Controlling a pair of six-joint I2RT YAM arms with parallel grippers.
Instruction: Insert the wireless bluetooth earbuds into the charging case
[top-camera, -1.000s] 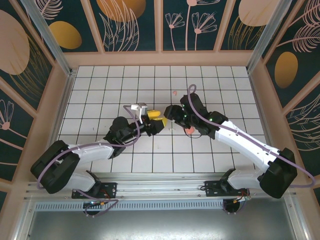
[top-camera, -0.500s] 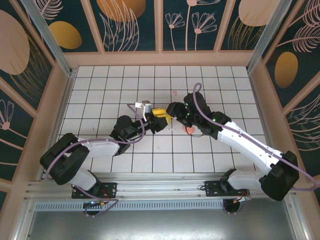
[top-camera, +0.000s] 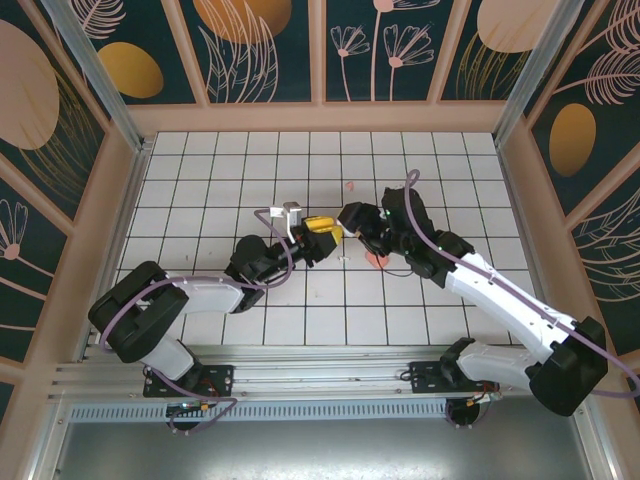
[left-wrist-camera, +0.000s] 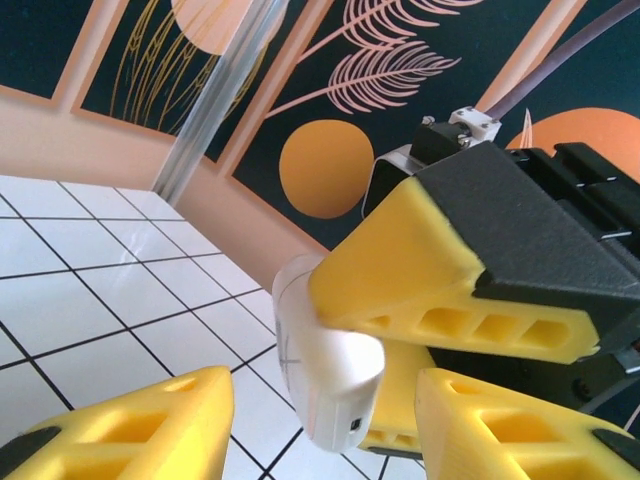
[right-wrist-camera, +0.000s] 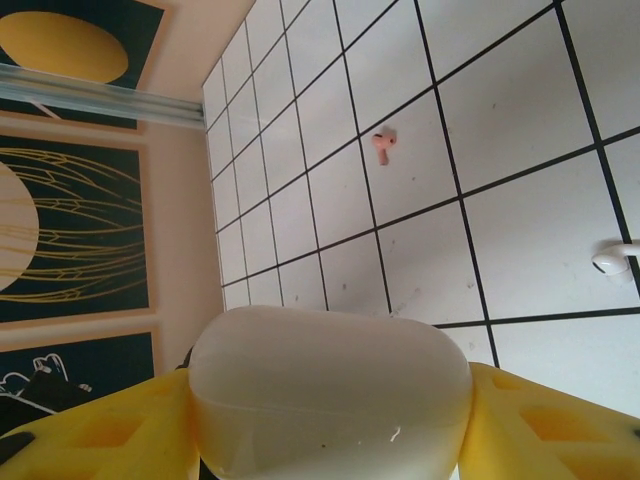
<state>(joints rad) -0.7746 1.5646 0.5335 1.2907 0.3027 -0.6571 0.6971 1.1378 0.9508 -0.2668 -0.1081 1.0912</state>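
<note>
**White case gripped by one arm, earbuds loose on the tiles**

At the left we see the left gripper (top-camera: 320, 230) with its yellow fingers (left-wrist-camera: 150, 425) standing apart. One finger is on each side of the lower end of the white charging case (left-wrist-camera: 330, 370), and a gap shows at both. To the right, the right gripper (top-camera: 351, 217) is clamped on that case near the middle of the tiled table (top-camera: 200, 180). A white earbud (right-wrist-camera: 612, 258) lies on the tiles near the grippers. A pink earbud (right-wrist-camera: 384, 146) lies farther back, well apart from it.
</note>
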